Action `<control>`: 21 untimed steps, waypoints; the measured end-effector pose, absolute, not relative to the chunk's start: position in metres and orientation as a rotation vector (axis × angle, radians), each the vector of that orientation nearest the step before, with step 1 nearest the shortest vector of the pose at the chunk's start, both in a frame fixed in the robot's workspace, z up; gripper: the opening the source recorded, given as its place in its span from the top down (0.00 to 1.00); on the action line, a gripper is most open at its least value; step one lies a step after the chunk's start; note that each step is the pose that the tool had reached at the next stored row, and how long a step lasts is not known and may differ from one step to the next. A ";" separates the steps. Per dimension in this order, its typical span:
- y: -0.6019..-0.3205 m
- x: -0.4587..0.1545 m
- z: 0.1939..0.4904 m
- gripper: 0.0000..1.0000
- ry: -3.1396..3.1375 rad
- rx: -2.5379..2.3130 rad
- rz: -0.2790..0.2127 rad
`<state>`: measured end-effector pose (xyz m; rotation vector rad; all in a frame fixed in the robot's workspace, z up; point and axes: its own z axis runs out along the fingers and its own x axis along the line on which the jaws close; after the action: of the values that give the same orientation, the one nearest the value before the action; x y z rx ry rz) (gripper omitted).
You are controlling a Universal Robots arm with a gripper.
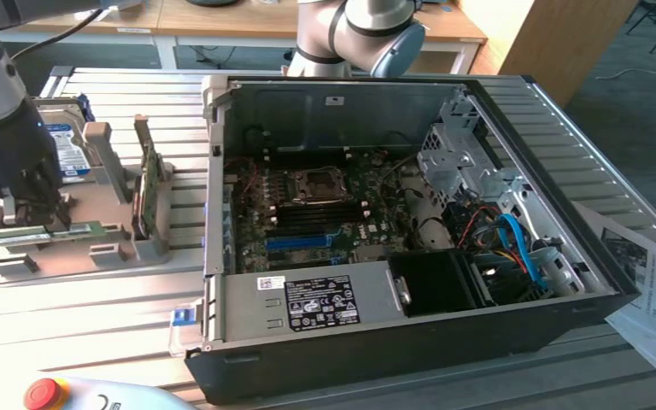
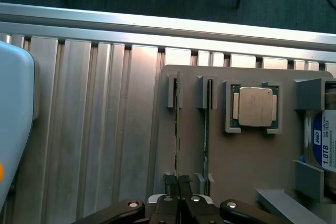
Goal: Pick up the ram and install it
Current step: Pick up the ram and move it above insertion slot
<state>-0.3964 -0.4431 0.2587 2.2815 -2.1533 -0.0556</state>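
Far on the exterior view's left: clamps the ram (image 1: 45, 232) with the gripper (image 1: 32, 224), jaws pinched tight on its upper edge. Held on edge above the outer slot of the grey holder (image 1: 112, 252), already lifted out (a second thin board (image 2: 208, 124) just beside it). Lies straight under the hand, long axis in line with the closed fingertips. Further right, well apart: open case (image 1: 419, 342) with the black slots (image 1: 319, 224).
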 end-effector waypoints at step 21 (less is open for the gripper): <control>-0.443 -0.396 0.298 0.89 -2.153 2.281 -0.055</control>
<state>-0.3964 -0.4431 0.2983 2.2815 -2.1532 -0.0555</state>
